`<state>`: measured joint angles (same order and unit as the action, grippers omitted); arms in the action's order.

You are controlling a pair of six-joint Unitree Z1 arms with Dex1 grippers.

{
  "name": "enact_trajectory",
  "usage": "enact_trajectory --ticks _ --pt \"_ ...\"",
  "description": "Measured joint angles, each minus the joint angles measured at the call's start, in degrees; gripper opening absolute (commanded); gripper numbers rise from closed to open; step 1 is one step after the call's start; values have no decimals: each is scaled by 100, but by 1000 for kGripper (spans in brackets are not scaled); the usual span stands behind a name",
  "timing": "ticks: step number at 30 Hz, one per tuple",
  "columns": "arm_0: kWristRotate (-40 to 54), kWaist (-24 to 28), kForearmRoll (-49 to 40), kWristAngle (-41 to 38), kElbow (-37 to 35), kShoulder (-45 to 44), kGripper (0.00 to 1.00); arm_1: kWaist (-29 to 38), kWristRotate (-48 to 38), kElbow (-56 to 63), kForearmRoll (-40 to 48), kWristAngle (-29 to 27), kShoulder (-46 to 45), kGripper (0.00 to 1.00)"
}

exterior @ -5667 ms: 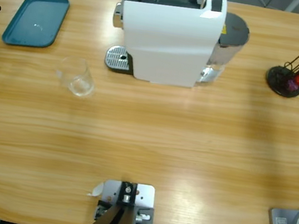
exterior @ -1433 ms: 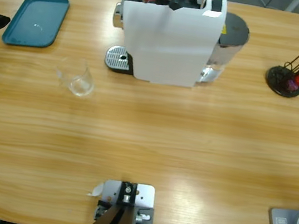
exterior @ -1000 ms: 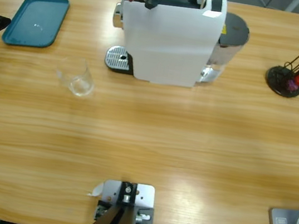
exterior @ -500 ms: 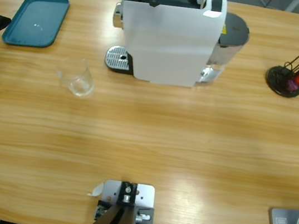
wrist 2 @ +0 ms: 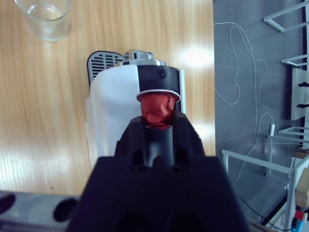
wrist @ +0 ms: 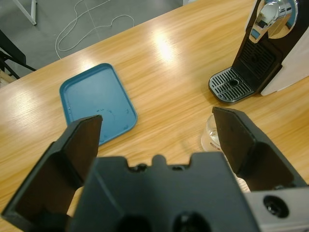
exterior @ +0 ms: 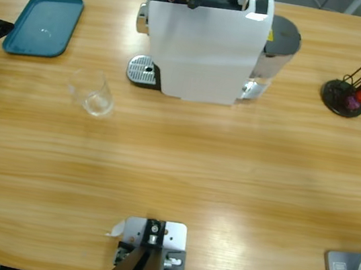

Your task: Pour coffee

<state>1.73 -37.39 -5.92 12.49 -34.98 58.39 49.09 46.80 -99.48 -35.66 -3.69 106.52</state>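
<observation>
Right claw (wrist 2: 157, 118): pinching a red capsule (wrist 2: 158, 108) over the coffee machine (exterior: 204, 43).
Left claw (wrist: 157, 140): spread, empty.
Coffee: none visible; glass (exterior: 93, 93) empty on counter (exterior: 229, 176).
Handling: capsule light, crushable; grip its body gently.

No readable text, brand, number or sign anywhere. Small yellow sticker on coffee machine (exterior: 271, 34) in high view, print too small to read. Nothing legible on teal tray (wrist: 97, 102), glass (exterior: 92, 93), capsule stand (exterior: 344, 98) or desk (exterior: 182, 169).
</observation>
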Motion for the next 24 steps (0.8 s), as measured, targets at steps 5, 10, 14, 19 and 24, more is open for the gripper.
enact_trajectory --ticks 5,10,14,19,24 --pt "0 0 17 0 1 10 996 -2 0 -237 0 0 67 126" --pt "0 0 18 0 1 10 996 -3 0 -245 0 0 203 126" --pt "0 0 18 0 1 10 996 -3 0 -245 -1 0 233 126" --pt "0 0 19 0 1 10 996 -3 0 -245 -1 0 233 126" --pt "0 0 45 0 2 10 996 -3 0 -245 -1 0 233 126"
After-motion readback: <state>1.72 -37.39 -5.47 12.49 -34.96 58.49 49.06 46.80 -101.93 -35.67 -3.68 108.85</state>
